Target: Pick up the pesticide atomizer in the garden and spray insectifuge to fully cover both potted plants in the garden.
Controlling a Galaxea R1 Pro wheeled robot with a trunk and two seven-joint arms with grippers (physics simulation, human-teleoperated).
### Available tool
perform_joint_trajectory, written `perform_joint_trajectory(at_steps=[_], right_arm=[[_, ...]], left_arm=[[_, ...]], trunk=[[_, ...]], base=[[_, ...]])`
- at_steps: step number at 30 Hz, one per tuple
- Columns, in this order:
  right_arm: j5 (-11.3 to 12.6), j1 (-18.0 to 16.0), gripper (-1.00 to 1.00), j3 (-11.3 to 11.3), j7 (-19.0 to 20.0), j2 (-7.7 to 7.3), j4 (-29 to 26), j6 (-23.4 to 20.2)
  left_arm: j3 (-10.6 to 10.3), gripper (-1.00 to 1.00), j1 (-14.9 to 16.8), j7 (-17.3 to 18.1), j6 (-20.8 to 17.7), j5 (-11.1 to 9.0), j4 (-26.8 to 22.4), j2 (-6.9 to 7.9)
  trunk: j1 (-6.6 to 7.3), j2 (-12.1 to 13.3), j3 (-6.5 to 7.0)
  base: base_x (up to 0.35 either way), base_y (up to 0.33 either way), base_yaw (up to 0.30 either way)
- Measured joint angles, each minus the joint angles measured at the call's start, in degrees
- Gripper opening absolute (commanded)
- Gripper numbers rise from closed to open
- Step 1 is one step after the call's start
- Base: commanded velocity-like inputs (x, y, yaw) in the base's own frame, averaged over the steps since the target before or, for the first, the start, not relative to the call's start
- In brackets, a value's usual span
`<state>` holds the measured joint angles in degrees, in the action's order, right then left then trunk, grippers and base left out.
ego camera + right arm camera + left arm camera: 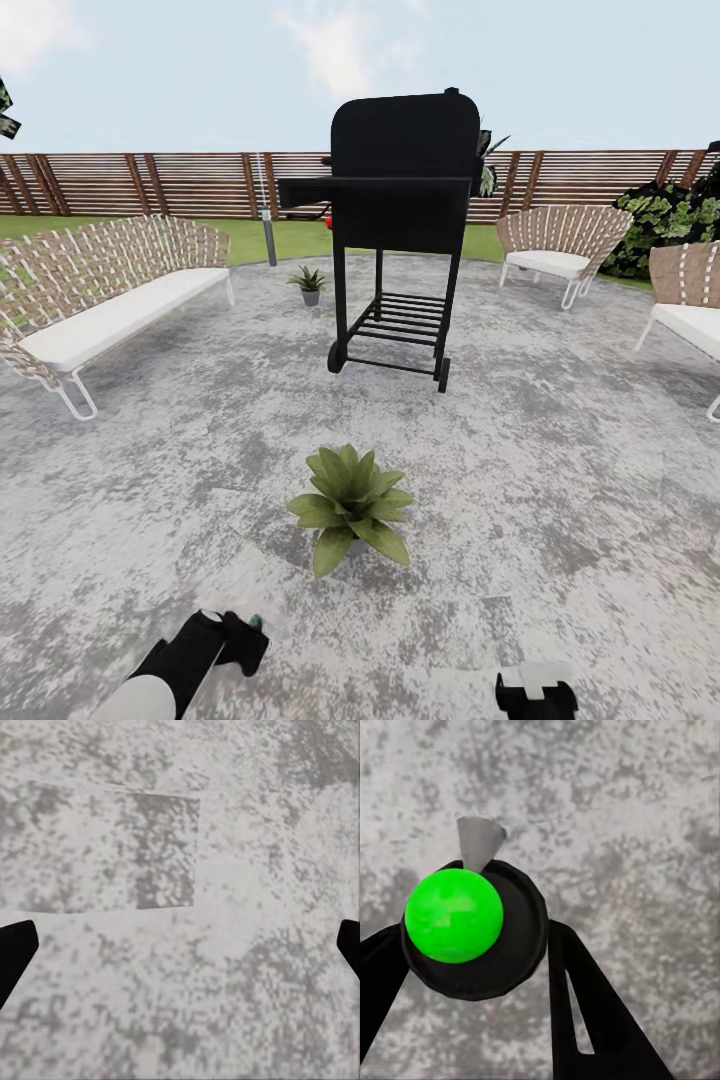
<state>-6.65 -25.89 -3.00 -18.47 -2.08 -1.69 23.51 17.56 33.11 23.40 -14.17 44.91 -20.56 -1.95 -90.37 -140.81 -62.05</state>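
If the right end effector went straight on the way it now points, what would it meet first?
Most likely the grey paved ground: between the spread tips of the right end effector nothing else lies ahead, though depth is unclear.

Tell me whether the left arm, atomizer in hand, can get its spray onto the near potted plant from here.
Probably yes. The left gripper holds the atomizer just short of the near potted plant, with only bare paving between. How the nozzle is aimed can't be told.

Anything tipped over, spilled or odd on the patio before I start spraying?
Nothing stands out. The near green-leaved potted plant and the small far one stand upright on the grey paving, the black wheeled barbecue grill is level, and the left claw grips the bright green-topped atomizer.
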Motion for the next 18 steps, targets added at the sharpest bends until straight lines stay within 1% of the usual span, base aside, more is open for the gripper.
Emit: perform_joint_trajectory(at_steps=[1, 2, 3, 4, 5, 18], right_arm=[[0.0, 0.0, 1.00, 0.0, 0.0, -0.04, 0.0, 0.0], [0.7, 0.5, 1.00, 1.8, 0.2, -0.51, 0.2, 4.4], [0.7, 0.5, 1.00, 1.8, 0.2, -0.50, 0.2, 4.6], [0.7, 0.5, 1.00, 1.8, 0.2, -0.48, 0.2, 4.6], [0.7, 0.5, 1.00, 1.8, 0.2, -0.45, 0.2, 4.6], [0.5, 0.5, 1.00, 1.7, 0.2, -0.27, 0.1, 4.6]], left_arm=[[0.0, -1.00, 0.3, 0.0, -0.4, -0.2, 0.0, -0.13], [-0.5, -1.00, 4.8, 6.2, -14.4, 0.5, 1.6, -0.17], [-0.4, -1.00, 9.1, 6.4, -15.6, -0.4, 0.1, -0.19], [-0.4, -1.00, 9.8, 6.5, -15.5, -0.3, -0.1, -0.19], [-0.5, -1.00, 8.9, 6.5, -15.5, 0.0, 0.0, -0.18], [-0.3, -1.00, 9.0, 6.6, -15.5, -0.2, 0.0, -0.31]], trunk=[[0.00, 0.0, 0.00], [0.00, 0.0, -0.01], [0.01, 0.0, 0.01], [0.00, 0.0, 0.01], [0.00, 0.0, -0.01], [0.00, 0.0, 0.00]], base=[[0.000, 0.000, 0.000], [0.000, 0.000, 0.000], [0.000, 0.000, 0.000], [0.000, 0.000, 0.000], [0.000, 0.000, 0.000], [0.000, 0.000, 0.000]])
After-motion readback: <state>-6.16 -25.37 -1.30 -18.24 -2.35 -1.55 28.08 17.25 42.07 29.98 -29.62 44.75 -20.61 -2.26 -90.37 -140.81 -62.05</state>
